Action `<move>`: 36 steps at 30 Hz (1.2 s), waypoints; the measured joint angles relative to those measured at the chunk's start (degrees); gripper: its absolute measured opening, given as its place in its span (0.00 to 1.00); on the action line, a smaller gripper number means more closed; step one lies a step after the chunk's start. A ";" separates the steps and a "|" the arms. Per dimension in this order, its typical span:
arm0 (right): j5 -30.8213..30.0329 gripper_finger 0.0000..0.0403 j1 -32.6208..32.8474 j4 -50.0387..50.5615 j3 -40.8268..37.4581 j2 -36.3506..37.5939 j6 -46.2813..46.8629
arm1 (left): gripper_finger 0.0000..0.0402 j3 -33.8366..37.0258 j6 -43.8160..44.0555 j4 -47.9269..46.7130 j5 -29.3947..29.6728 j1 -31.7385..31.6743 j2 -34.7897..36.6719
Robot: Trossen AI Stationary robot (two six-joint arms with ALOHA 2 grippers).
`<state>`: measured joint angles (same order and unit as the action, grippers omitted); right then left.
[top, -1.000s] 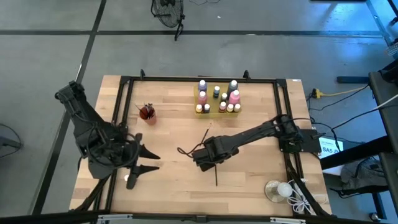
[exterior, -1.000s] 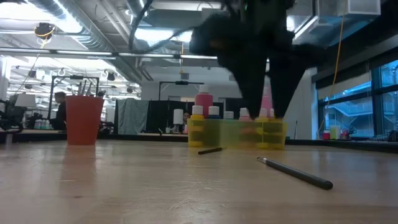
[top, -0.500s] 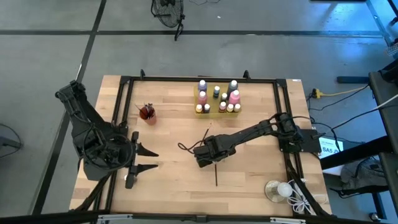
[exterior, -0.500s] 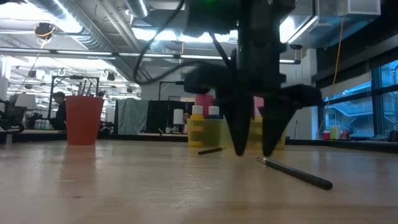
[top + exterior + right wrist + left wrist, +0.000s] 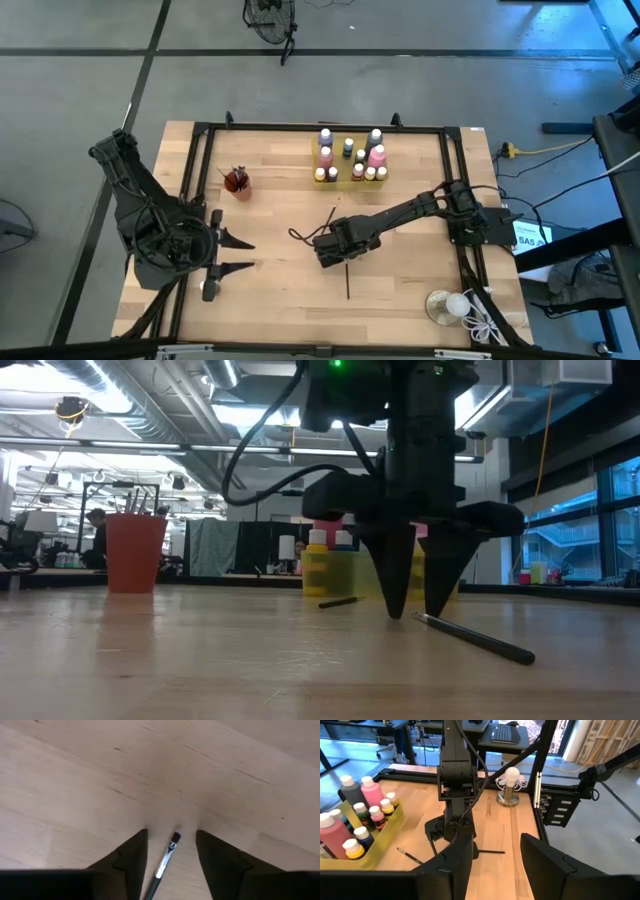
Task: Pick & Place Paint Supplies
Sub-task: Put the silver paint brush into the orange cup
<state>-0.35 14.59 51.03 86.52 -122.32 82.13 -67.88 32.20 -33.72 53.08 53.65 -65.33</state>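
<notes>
A thin dark paintbrush (image 5: 347, 282) lies flat on the wooden table. My right gripper (image 5: 415, 612) points straight down over its bristle end (image 5: 174, 838), open, with one finger on each side of the brush and not touching it. A second brush (image 5: 328, 220) lies farther back. White-capped paint bottles (image 5: 350, 155) stand in a yellow tray (image 5: 340, 575) at the far edge. My left gripper (image 5: 240, 254) hovers open above the table's left part, holding nothing.
A red cup (image 5: 237, 183) holding brushes stands at the far left. A small lamp with a round metal base, white bulb and cord (image 5: 447, 305) sits at the near right corner. A black frame (image 5: 200, 130) runs round the table. Bare wood lies between the arms.
My right gripper has come down toward the table until its fingertips stand on either side of the brush's bristle end. My left gripper has rolled a little in place. The brushes and bottles have stayed where they were.
</notes>
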 joint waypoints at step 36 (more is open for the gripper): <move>-3.30 0.00 -0.17 4.81 1.87 1.54 -8.21 | 0.37 0.00 -0.40 -0.80 0.56 0.01 1.97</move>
<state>-3.65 14.42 55.84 88.39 -120.77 73.92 -67.88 31.80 -34.52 53.64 53.66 -63.36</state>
